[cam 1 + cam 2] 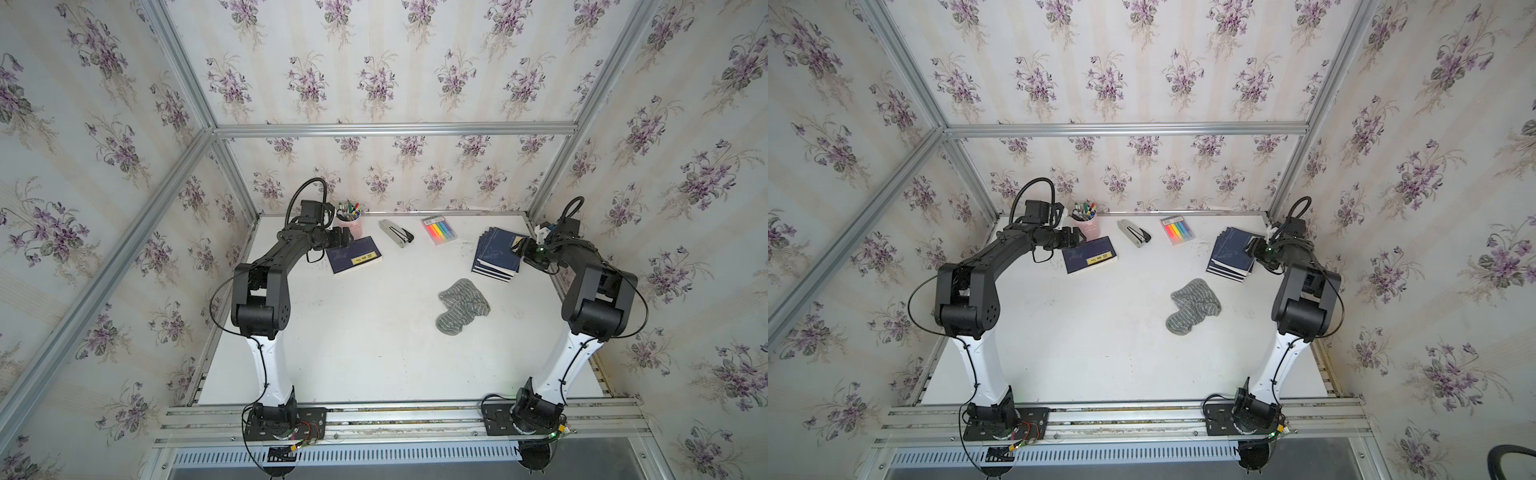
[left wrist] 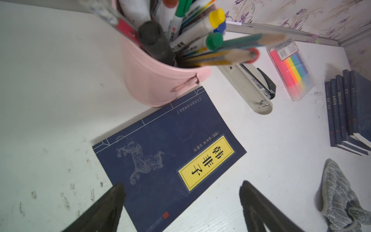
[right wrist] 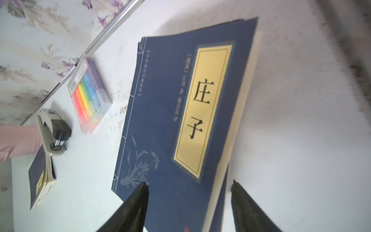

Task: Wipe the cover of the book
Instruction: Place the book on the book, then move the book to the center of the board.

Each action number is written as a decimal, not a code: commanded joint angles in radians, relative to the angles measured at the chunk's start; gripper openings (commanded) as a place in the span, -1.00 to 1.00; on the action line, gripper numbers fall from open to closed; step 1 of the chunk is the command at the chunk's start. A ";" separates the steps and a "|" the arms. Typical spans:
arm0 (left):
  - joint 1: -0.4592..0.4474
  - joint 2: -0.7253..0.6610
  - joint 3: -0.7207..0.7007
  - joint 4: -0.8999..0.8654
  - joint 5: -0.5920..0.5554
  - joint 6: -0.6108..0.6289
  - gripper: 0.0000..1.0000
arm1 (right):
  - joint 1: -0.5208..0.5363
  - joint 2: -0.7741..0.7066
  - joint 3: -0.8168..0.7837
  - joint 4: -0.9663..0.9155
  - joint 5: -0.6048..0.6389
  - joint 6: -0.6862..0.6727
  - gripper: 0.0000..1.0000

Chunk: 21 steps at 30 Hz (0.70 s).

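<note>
While left fingers (image 2: pixel 104 211) gape, book (image 2: pixel 160 160) beneath

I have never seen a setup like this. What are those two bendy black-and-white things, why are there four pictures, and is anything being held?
Those are two robot arms, fixed at the near edge of a white table. Each ends in a two-fingered claw. The two wide pictures come from one camera head looking down from above. The two close-ups come from small cameras on the arms' wrists, looking past the claws.

On the table lie a single blue book with a yellow label, a fanned stack of blue books, a crumpled grey cloth, a pink pen cup, a stapler and a box of coloured tabs.

The left claw is open over the single book, and the right claw is open over the stack. Neither holds anything.
</note>
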 commanded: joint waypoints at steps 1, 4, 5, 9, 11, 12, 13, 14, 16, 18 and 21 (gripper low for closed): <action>0.020 0.052 0.068 -0.074 0.038 0.027 0.81 | 0.013 -0.095 -0.095 0.061 0.171 0.045 0.34; 0.035 0.100 0.120 -0.103 0.057 0.027 0.81 | 0.069 -0.193 -0.195 0.092 0.293 0.061 0.34; 0.035 0.113 0.133 -0.109 0.057 0.029 0.81 | 0.101 -0.225 -0.227 0.104 0.322 0.065 0.34; 0.042 0.143 0.158 -0.130 0.054 0.036 0.81 | 0.260 -0.314 -0.311 0.119 0.388 0.090 0.34; 0.044 0.155 0.164 -0.132 0.043 0.044 0.81 | 0.359 -0.347 -0.328 0.116 0.412 0.110 0.34; 0.045 0.162 0.172 -0.136 0.040 0.046 0.81 | 0.401 -0.359 -0.329 0.116 0.408 0.123 0.34; 0.048 0.175 0.186 -0.142 0.037 0.046 0.81 | 0.451 -0.369 -0.329 0.123 0.391 0.143 0.34; 0.052 0.190 0.204 -0.152 0.039 0.046 0.81 | 0.496 -0.376 -0.331 0.142 0.350 0.162 0.33; 0.058 0.223 0.248 -0.175 0.051 0.048 0.80 | 0.571 -0.376 -0.330 0.210 0.248 0.217 0.34; 0.062 0.255 0.298 -0.202 0.058 0.056 0.80 | 0.639 -0.346 -0.326 0.321 0.161 0.282 0.33; 0.066 0.296 0.361 -0.233 0.073 0.061 0.79 | 0.720 -0.220 -0.226 0.360 0.113 0.335 0.34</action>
